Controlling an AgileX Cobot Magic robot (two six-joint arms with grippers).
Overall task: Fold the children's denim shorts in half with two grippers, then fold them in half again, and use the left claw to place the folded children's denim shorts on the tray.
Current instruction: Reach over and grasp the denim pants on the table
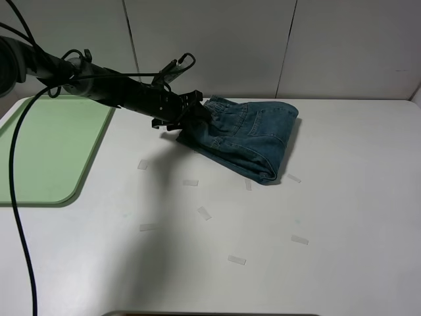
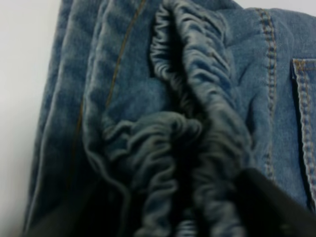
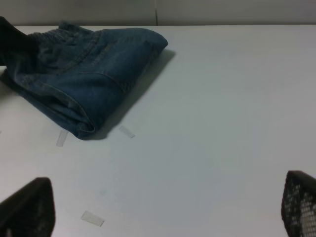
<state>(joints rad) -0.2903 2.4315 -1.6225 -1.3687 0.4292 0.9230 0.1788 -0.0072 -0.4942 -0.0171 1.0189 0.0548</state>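
Folded shorts (image 3: 84, 79) beyond open claw (image 3: 168, 207)

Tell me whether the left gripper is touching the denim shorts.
Touching. In the left wrist view the left gripper's dark fingers press into the gathered waistband of the denim shorts; the exterior high view shows it at the bundle's edge.

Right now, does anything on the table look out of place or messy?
Only small things. The folded denim shorts lie at an angle to the table edges, with the left hand at their bunched waistband end. Several short clear tape strips are scattered on the tabletop around them. The green tray lies flat; nothing looks spilled or damaged.
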